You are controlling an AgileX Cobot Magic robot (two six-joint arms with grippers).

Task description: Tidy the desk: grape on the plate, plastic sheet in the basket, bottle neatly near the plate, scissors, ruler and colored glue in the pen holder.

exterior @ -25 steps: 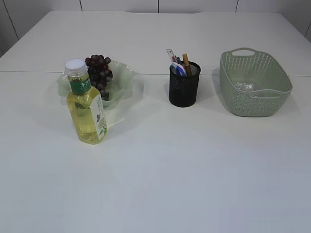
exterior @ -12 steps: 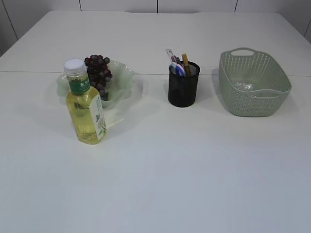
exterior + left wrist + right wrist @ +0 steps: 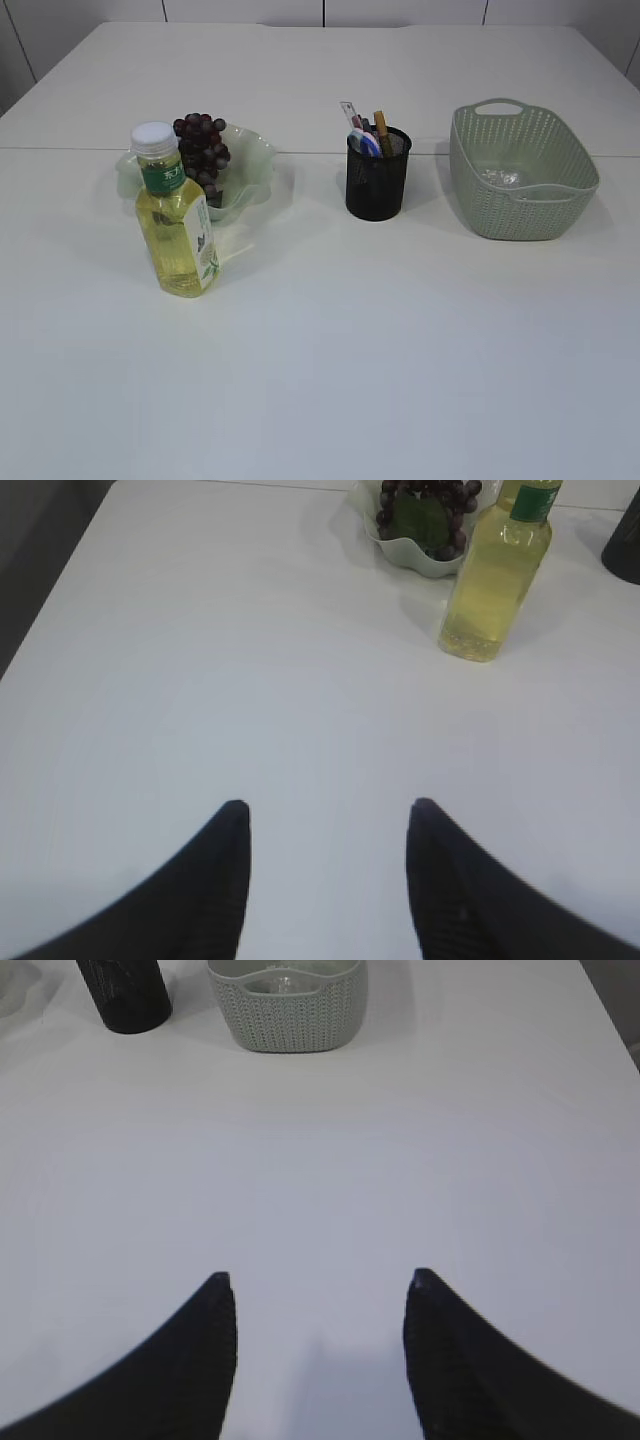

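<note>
With dark purple grapes point(image 3: 203, 142) on the pale green wavy plate point(image 3: 255, 160) and the yellow-filled plastic bottle point(image 3: 176, 217) upright beside it, both grippers point(image 3: 325, 875) point(image 3: 318, 1345) hang open, empty.

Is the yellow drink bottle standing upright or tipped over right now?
Upright. The yellow drink bottle with the white cap stands on its base on the white table, cap on top, just in front of the pale green wavy plate.

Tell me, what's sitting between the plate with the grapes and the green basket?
The black mesh pen holder stands between the plate and the basket, with bare table on either side of it. The exterior view shows this best.
</note>
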